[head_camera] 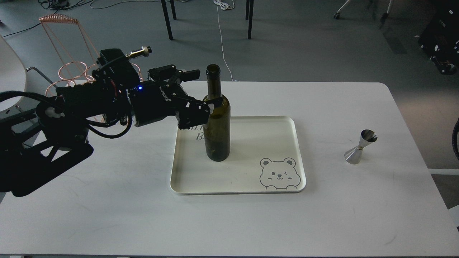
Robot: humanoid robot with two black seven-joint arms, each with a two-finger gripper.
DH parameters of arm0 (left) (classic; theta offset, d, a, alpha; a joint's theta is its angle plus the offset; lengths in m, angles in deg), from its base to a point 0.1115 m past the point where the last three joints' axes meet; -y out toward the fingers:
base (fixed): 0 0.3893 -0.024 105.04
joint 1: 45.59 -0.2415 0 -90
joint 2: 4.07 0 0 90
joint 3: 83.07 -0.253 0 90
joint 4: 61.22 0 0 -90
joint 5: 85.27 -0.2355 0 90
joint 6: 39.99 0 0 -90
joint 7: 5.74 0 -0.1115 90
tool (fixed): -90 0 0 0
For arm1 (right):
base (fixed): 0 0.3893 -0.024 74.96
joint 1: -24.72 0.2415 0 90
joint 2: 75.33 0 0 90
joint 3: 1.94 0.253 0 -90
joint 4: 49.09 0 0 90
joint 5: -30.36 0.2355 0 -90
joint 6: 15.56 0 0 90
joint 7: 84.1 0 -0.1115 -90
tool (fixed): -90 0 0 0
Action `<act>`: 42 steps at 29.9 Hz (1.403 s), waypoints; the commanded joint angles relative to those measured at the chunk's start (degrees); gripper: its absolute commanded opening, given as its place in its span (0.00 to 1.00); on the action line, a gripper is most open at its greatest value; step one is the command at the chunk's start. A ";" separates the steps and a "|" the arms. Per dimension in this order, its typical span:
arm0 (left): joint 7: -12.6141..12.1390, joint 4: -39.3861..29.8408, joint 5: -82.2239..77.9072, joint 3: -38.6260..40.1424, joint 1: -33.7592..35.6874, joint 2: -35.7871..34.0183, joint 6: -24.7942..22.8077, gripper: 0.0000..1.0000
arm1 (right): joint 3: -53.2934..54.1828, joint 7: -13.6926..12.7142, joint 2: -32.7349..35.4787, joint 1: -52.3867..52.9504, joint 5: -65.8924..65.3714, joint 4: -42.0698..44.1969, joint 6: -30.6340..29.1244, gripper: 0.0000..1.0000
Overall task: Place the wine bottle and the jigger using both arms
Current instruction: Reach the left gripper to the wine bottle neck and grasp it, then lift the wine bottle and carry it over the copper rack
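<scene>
the left tool (205, 107) is open beside the wine bottle (217, 122), upright on the tray (279, 125) at frame centre. the jigger (360, 147) stands at right on the worktop (107, 215).

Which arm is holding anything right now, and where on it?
The left tool holds nothing; it is open by the shoulder of the wine bottle, standing on the tray. No right tool visible.

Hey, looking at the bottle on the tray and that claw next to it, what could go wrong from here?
1. The left claw sits against the shoulder of the tall wine bottle, well above its base. A sideways pull while backing off could tip it over on the tray.
2. The jigger stands on the table outside the tray, near the right edge. The right claw is out of view, so a clumsy approach could knock it off.
</scene>
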 commanded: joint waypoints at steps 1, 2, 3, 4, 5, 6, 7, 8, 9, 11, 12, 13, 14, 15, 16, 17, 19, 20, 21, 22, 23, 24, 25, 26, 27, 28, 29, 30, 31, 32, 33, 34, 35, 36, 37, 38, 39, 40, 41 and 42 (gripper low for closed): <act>-1.95 1.56 0.08 0.22 0.09 2.12 0.15 0.92 | -0.12 0.00 0.09 -0.01 0.00 -0.03 0.00 0.97; -2.74 2.00 0.08 0.39 0.09 2.74 0.14 0.90 | -0.12 0.00 0.09 -0.01 -0.09 -0.03 0.00 0.97; -3.71 2.36 0.08 0.48 0.09 3.61 0.23 0.89 | -0.21 0.00 0.09 -0.01 -0.09 -0.03 0.00 0.97; -4.50 2.71 0.08 0.57 0.18 4.32 0.23 0.89 | -0.21 0.00 0.09 -0.01 -0.09 -0.03 0.00 0.97; -5.03 3.15 0.08 0.66 0.18 4.93 0.23 0.89 | -0.29 0.00 0.09 -0.10 -0.09 -0.03 0.00 0.97; -5.21 3.59 0.08 0.66 0.18 5.46 0.23 0.87 | -0.29 0.00 0.09 -0.10 -0.09 -0.12 0.00 0.97; -5.21 3.76 0.08 0.57 0.18 5.73 0.15 0.85 | -0.29 0.00 0.00 -0.10 -0.09 -0.12 -0.09 0.97; -5.21 3.85 0.08 0.48 0.18 5.99 0.14 0.81 | -0.29 0.00 0.09 -0.19 -0.09 -0.20 0.00 0.97; -5.21 3.85 0.08 0.40 0.18 6.08 0.14 0.77 | -0.29 0.00 0.00 -0.19 -0.09 -0.12 0.00 0.97; -5.04 3.85 0.08 0.22 0.18 5.99 0.15 0.70 | -0.29 0.00 0.09 -0.19 -0.09 -0.12 0.00 0.97; -4.86 3.85 0.08 0.22 0.18 5.82 0.14 0.67 | -0.38 0.00 0.09 -0.19 -0.18 -0.12 0.00 0.97; -4.77 3.85 0.17 0.31 0.18 5.64 0.14 0.64 | -0.38 0.00 0.09 -0.19 -0.18 -0.12 -0.09 0.97; -4.77 3.77 0.26 0.39 0.18 5.64 0.14 0.62 | -0.38 0.00 0.09 -0.19 -0.18 -0.12 0.00 0.97; -4.69 3.77 0.52 0.48 0.18 5.47 0.23 0.57 | -0.38 0.00 0.09 -0.19 -0.18 -0.03 -0.09 0.97; -4.68 3.77 0.78 0.48 0.18 5.47 0.23 0.52 | -0.38 0.00 0.09 -0.19 -0.18 -0.03 -0.09 0.97; -4.68 3.59 1.22 0.48 0.18 5.29 0.23 0.46 | -0.38 0.00 0.09 -0.19 -0.18 -0.03 0.00 0.97; -4.60 3.41 1.40 0.31 0.26 4.77 0.14 0.33 | -0.38 0.00 0.09 -0.19 -0.18 -0.03 -0.09 0.97; -4.60 3.33 1.40 0.22 0.18 4.68 0.14 0.30 | -0.38 0.00 0.09 -0.19 -0.18 -0.03 -0.09 0.97; -4.68 3.33 1.40 0.22 0.18 4.68 0.14 0.28 | -0.38 0.00 0.09 -0.19 -0.18 -0.03 0.00 0.97; -4.68 3.24 1.31 0.22 0.18 4.59 0.14 0.25 | -0.38 0.00 0.09 -0.19 -0.27 -0.03 0.00 0.97; -4.68 3.06 1.40 0.31 0.26 4.50 0.14 0.22 | -0.38 0.00 0.09 -0.10 -0.18 -0.03 0.00 0.97; -4.68 2.89 1.40 0.39 0.26 4.41 0.23 0.21 | -0.38 0.00 0.09 -0.10 -0.27 0.06 0.00 0.97; -4.68 2.80 1.40 0.57 0.35 4.32 0.23 0.19 | -0.47 0.00 0.18 -0.10 -0.27 0.06 0.00 0.97; -4.68 2.71 1.40 0.75 0.35 4.06 0.23 0.17 | -0.38 0.00 0.27 -0.10 -0.27 0.06 -0.09 0.97; -4.60 2.36 1.40 0.83 0.35 3.62 0.32 0.15 | -0.38 0.00 0.35 -0.19 -0.36 0.15 -0.09 0.97; -4.60 2.01 1.57 1.01 0.44 3.19 0.41 0.13 | -0.38 0.00 0.44 -0.10 -0.36 0.15 -0.09 0.97; -4.51 1.57 2.19 1.45 0.53 2.92 0.67 0.12 | -0.38 0.00 0.44 -0.01 -0.36 0.15 0.00 0.97; -4.51 1.31 3.24 2.41 0.53 2.74 1.11 0.12 | -0.47 0.00 0.53 0.16 -0.36 0.15 -0.09 0.97; -4.68 1.30 4.46 3.29 0.62 2.65 1.20 0.12 | -0.47 0.00 0.62 0.25 -0.36 0.15 -0.09 0.97; -4.86 1.30 6.04 4.25 0.70 2.39 1.11 0.12 | -0.47 0.00 0.62 0.34 -0.36 0.15 -0.09 0.97; -4.95 1.39 7.36 4.78 0.88 1.78 1.02 0.12 | -0.47 0.00 0.70 0.34 -0.36 0.15 -0.09 0.97; -4.95 1.48 8.77 5.05 1.31 0.38 1.02 0.12 | -0.47 0.00 0.71 0.42 -0.36 0.15 -0.09 0.97; -4.95 1.57 10.18 5.05 2.28 -0.94 1.02 0.12 | -0.47 0.00 0.71 0.43 -0.36 0.15 -0.09 0.97; -4.86 1.74 11.76 4.97 3.42 -2.34 1.02 0.12 | -0.38 0.00 0.71 0.51 -0.36 0.06 -0.09 0.97; -4.60 1.92 13.43 4.97 4.30 -3.75 1.02 0.12 | -0.38 0.00 0.71 0.51 -0.36 0.06 -0.09 0.97; -4.51 2.09 15.01 4.97 4.74 -5.33 1.02 0.12 | -0.47 0.00 0.71 0.51 -0.36 0.06 -0.09 0.97; -4.33 2.18 16.68 4.97 5.27 -7.35 1.02 0.12 | -0.47 0.00 0.79 0.51 -0.36 0.06 -0.09 0.97; -4.16 2.36 17.74 4.97 6.06 -9.11 0.94 0.12 | -0.47 0.00 0.79 0.51 -0.44 0.06 -0.09 0.97; -3.81 3.14 18.71 4.62 7.20 -10.95 0.94 0.12 | -0.47 0.00 0.79 0.51 -0.36 0.06 -0.09 0.97; -3.54 4.19 19.06 4.35 8.25 -12.01 0.94 0.12 | -0.47 0.00 0.79 0.51 -0.44 0.06 -0.09 0.97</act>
